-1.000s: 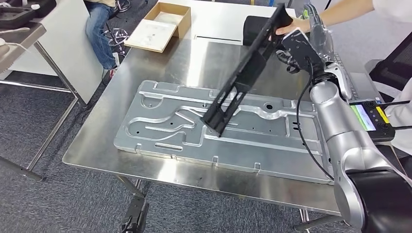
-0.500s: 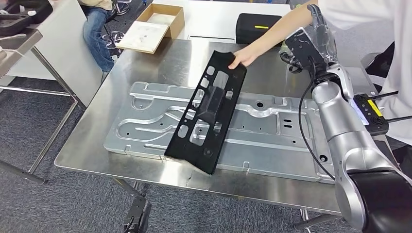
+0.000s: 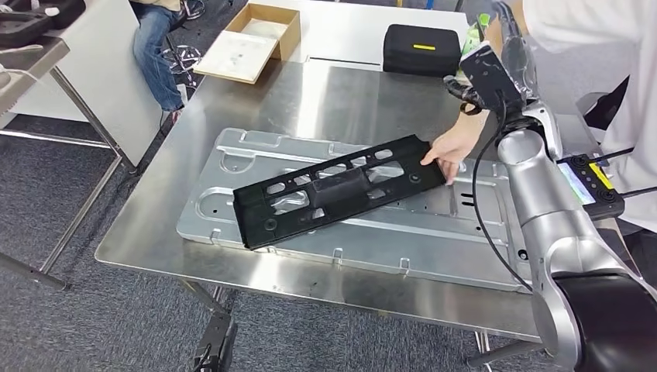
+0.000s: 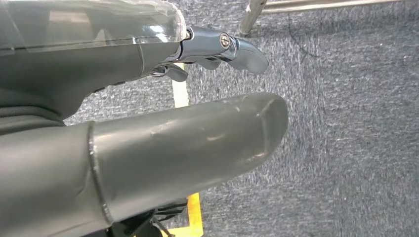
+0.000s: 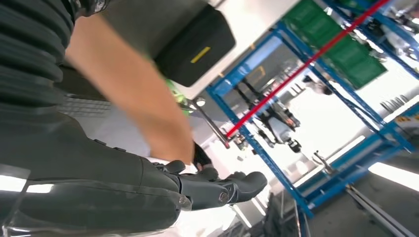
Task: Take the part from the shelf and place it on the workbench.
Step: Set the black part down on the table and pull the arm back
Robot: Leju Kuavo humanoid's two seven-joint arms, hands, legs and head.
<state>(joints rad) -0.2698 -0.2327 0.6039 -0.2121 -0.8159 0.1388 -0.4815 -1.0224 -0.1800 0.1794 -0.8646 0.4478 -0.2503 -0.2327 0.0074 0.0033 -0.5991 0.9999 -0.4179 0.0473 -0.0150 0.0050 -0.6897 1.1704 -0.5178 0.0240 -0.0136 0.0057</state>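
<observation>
The long black part with several cut-outs lies flat across the embossed metal plate on the steel workbench. A person's hand rests on the part's right end. My right hand is raised above the bench's far right corner, apart from the part. In the right wrist view my right hand has its fingers stretched out and holds nothing, with the person's forearm beside it. My left hand hangs over grey carpet, fingers apart and holding nothing.
A black case and an open cardboard box sit at the bench's far side. A handheld controller lies right of my arm. A person stands at the right, another sits at the back left. A shelf stands at far left.
The person has lowered the black part from a steep tilt to flat on the plate and turned it lengthwise. My right hand has stayed raised.
</observation>
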